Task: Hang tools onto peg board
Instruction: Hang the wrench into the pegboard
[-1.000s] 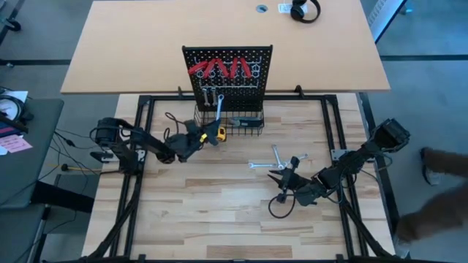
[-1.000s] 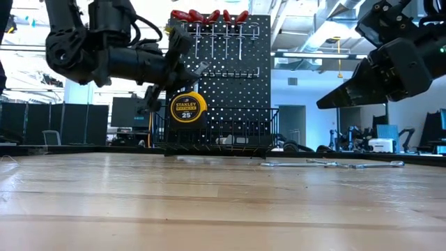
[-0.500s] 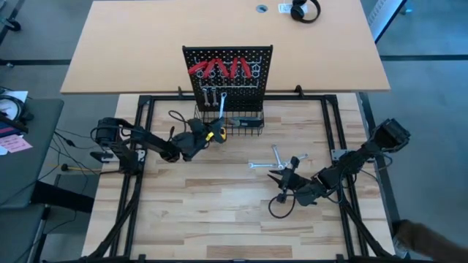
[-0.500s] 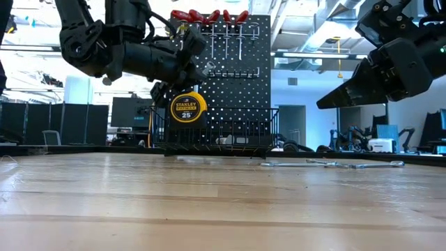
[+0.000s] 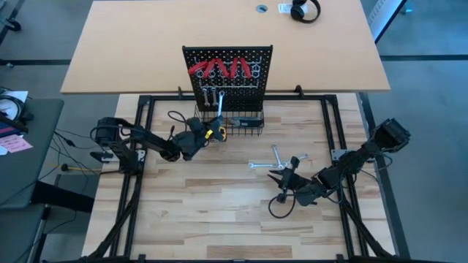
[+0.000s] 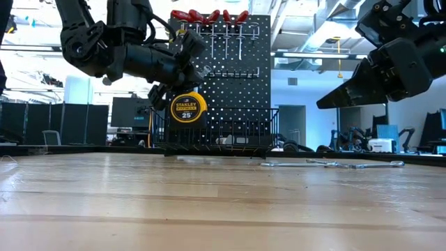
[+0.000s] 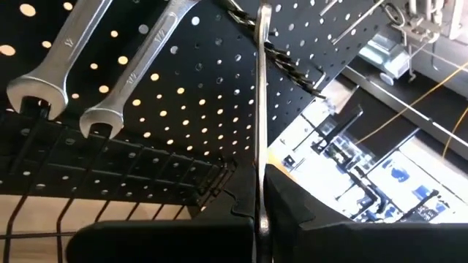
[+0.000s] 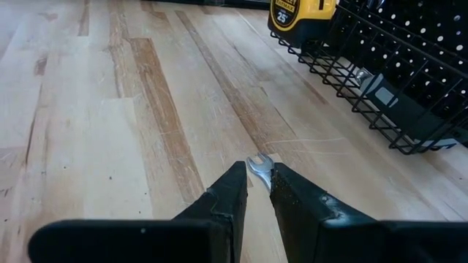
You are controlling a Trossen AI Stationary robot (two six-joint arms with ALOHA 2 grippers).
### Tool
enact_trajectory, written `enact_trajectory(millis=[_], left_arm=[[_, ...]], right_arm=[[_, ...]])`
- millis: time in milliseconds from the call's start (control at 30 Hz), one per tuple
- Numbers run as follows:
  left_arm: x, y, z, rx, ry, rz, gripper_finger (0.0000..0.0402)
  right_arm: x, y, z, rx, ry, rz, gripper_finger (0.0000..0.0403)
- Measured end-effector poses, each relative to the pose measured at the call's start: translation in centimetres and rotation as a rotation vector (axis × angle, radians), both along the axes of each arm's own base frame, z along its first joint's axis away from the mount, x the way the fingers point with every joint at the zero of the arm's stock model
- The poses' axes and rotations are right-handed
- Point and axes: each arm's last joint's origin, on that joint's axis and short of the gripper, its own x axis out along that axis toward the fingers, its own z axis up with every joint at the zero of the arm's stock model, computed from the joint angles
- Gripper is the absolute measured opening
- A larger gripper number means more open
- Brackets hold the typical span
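Wood-plank table (image 5: 219, 197) supports the rig. Left gripper (image 5: 205, 133), jaws clamped on a silver wrench (image 7: 261, 109), holds it upright against the peg board (image 5: 228, 73), beside two hung wrenches (image 7: 95, 66). Right gripper (image 5: 281, 180), jaws narrowly apart, hovers near loose wrenches (image 5: 276, 157).

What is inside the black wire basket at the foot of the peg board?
The wire basket holds a dark, blue-edged item; a yellow tape measure hangs outside on the basket's front, near one end. The mesh hides anything lower.
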Motion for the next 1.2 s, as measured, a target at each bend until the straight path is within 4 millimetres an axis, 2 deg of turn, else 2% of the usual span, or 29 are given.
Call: enact_trajectory(millis=[133, 567, 767, 1033, 1200], left_arm=[[0.0, 0.1, 0.0, -0.007, -0.011, -0.004, 0.0015], [0.0, 0.2, 0.1, -0.002, -0.019, -0.009, 0.0113], [0.0, 0.1, 0.5, 0.048, 0.007, -0.026, 0.0130], [-0.9, -1.1, 3.5, 0.200, 0.092, -0.066, 0.0128], [-2.1, -2.8, 5.7, 0.293, 0.218, -0.112, 0.0128]], right_arm=[[0.0, 0.0, 0.0, 0.000, 0.000, 0.000, 0.0077], [0.0, 0.0, 0.0, 0.000, 0.000, 0.000, 0.0077], [0.0, 0.0, 0.0, 0.000, 0.000, 0.000, 0.0077], [0.0, 0.0, 0.0, -0.003, 0.005, 0.000, 0.0077], [0.0, 0.0, 0.0, -0.003, 0.006, 0.000, 0.0077]])
